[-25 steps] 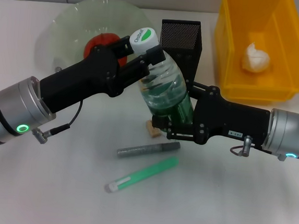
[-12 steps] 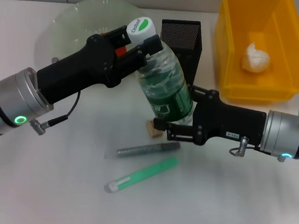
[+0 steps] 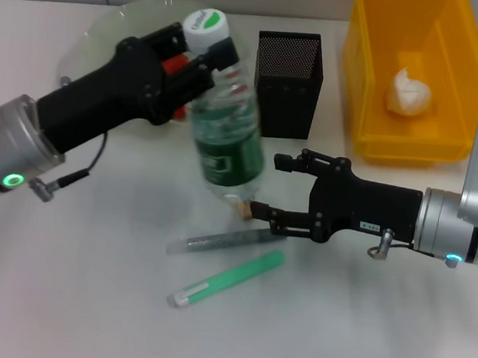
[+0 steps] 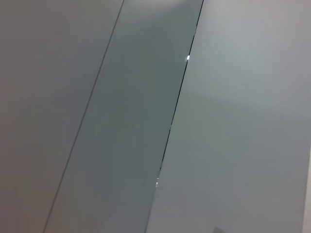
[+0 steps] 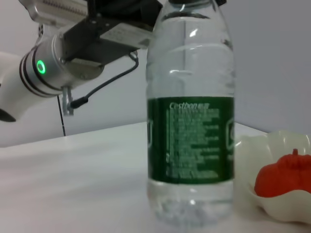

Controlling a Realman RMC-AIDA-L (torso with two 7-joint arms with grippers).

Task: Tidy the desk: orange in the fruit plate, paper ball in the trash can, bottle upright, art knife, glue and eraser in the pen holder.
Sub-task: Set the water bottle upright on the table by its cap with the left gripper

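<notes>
A white desk is shown from the head camera, with the black mesh pen holder taken as the landmark near its far edge. Just left of the pen holder, the bottle is held close to upright, its base resting on or just above the desk; its neck, under the white cap, is clamped between the fingers of the left gripper. In the right wrist view the same bottle is seen standing, green label facing the camera, with the left arm above it. In front of the pen holder and slightly to its right, the right gripper is found with its jaws spread apart and nothing between them, close beside the bottle's base. A small tan eraser is seen at the bottle's foot, near the lower finger. Farther forward of the pen holder lie a grey art knife and, in front of it, a green glue stick, both flat on the desk. Left of the pen holder, behind the left arm, the pale fruit plate is placed, with the orange resting in it. To the right of the pen holder stands the yellow trash can, with the paper ball inside. Only blank panels are shown by the left wrist view.
</notes>
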